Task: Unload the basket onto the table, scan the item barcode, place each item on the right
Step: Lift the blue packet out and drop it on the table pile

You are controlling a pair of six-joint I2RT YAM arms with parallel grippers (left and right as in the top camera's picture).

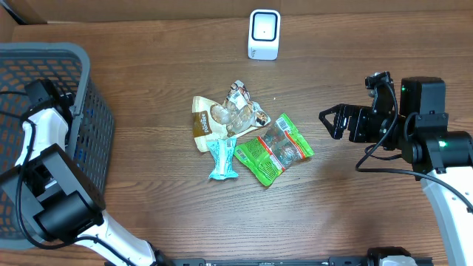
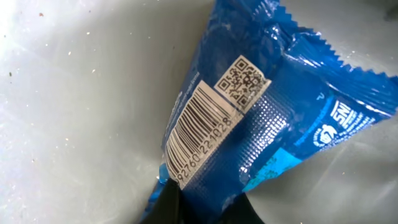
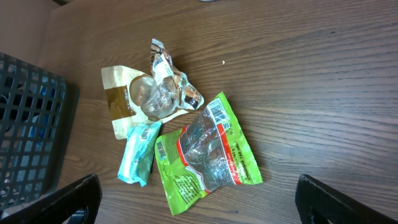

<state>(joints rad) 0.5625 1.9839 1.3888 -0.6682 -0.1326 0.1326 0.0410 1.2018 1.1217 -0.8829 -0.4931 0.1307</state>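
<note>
The left gripper [image 2: 202, 208] is clamped on one end of a blue snack packet [image 2: 261, 124], down in the grey basket [image 1: 89, 81] well left of the white scanner [image 1: 264, 34]. The packet's long axis runs away from the fingers, and its barcode [image 2: 199, 134] faces the wrist camera. Scanning will likely need a carry rightward and the label turned toward the scanner. The right gripper [image 1: 332, 123], jaws apart and empty, hovers right of the scanner.

Soft, even light from above leaves only faint shadows on the table [image 1: 148, 59], small glints on the green packet [image 3: 208, 155], and, in the left wrist view, a sharp, glossy blue wrapper [image 2: 249, 124] against a washed-out, blurred pale ground.
</note>
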